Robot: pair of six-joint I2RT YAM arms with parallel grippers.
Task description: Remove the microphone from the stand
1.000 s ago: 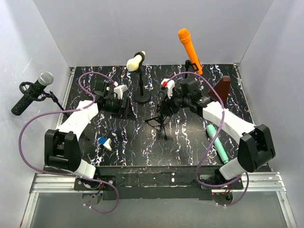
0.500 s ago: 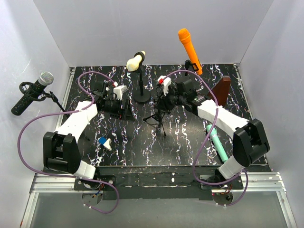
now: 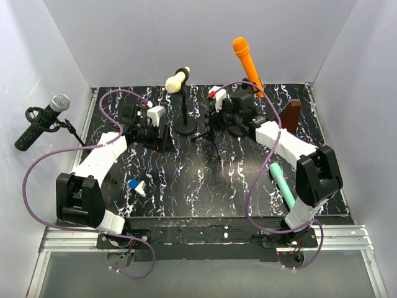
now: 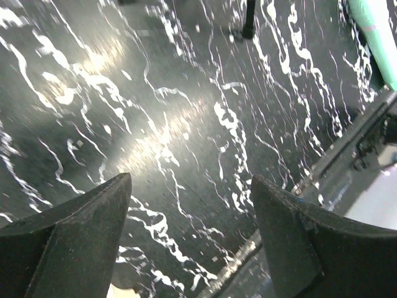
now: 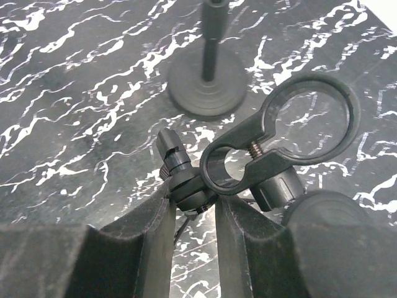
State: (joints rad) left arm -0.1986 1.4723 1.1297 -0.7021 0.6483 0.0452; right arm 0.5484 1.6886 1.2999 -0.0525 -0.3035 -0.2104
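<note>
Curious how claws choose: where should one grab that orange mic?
Probably the bare shaft of the orange mic, between its head and the clip at the low end. Come from the side, claw across the shaft: it tilts head-up, so it should slide out upward.

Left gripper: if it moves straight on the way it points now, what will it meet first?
Probably the bare table top; no object lies between its open fingers. The black stand leg stands off that line.

Plain white walls (image 3: 198,37) on three sides, black white-veined tabletop (image 3: 186,186), metal rail (image 3: 353,236) along near edge
</note>
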